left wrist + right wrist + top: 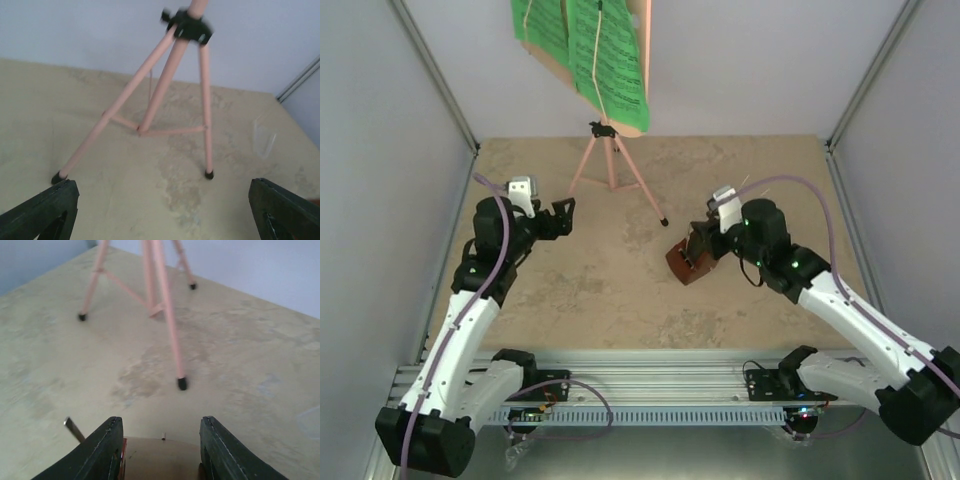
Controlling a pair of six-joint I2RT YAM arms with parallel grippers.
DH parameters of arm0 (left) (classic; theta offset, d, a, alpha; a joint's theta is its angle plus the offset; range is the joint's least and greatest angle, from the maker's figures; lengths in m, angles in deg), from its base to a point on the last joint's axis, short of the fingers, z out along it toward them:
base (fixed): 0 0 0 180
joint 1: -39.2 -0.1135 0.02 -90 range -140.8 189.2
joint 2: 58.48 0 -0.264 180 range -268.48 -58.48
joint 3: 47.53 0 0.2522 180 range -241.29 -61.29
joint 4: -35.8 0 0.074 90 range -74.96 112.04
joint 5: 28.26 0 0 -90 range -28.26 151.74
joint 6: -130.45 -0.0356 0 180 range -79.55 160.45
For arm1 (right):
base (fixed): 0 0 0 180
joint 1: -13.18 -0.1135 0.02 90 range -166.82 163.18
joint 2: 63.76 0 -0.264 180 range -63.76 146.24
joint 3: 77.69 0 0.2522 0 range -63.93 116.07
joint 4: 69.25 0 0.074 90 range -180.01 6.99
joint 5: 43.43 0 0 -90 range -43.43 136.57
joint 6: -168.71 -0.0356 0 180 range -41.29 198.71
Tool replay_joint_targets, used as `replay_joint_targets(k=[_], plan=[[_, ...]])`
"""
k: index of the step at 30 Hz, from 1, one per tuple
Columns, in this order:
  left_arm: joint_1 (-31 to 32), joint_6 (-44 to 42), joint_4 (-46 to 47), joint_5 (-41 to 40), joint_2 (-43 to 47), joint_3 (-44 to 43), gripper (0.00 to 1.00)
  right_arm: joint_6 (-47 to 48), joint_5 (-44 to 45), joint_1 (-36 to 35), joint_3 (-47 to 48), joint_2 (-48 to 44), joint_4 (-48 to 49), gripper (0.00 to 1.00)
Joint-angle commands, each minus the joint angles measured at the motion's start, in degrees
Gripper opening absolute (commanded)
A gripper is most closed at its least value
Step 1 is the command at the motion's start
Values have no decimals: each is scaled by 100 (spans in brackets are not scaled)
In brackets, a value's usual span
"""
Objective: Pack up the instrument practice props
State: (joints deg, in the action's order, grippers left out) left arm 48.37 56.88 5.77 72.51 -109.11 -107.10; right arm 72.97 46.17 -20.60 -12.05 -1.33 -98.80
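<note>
The pink music stand [610, 160] stands at the back middle on its tripod legs. Green sheet-music pages [585, 50] lie on its desk. Its legs also show in the left wrist view [165, 85] and the right wrist view [160, 295]. The small brown wooden metronome [683, 262] sits right of centre. My right gripper [696, 248] is shut on it, with the fingers [107, 450] against both sides of its top [160, 460]. My left gripper [565, 214] is wide open and empty, just left of the near tripod legs, and only its fingertips [50, 205] show in the left wrist view.
A thin metal rod [74, 429] sticks up beside the metronome. A small clear plastic piece [262, 137] stands on the tan tabletop [620, 290] right of the stand. Grey walls [380, 150] close off the sides and back. An aluminium rail [650, 375] runs along the near edge.
</note>
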Motion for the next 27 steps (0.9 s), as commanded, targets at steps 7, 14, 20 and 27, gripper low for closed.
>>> replay_joint_targets(k=[7, 14, 20, 27], plan=[[103, -322, 1098, -5, 241, -151, 97, -96, -650, -1125, -1040, -884, 1180, 31], [103, -519, 1482, 264, 214, 320, 97, -32, -19, -1990, -1140, -379, 1642, 31], [103, -651, 1412, 265, 241, 417, 96, 9, 449, -2515, -1015, 230, 1936, 31], [103, -632, 1355, 277, 202, 412, 96, 54, 676, -2747, -779, 791, 1861, 38]])
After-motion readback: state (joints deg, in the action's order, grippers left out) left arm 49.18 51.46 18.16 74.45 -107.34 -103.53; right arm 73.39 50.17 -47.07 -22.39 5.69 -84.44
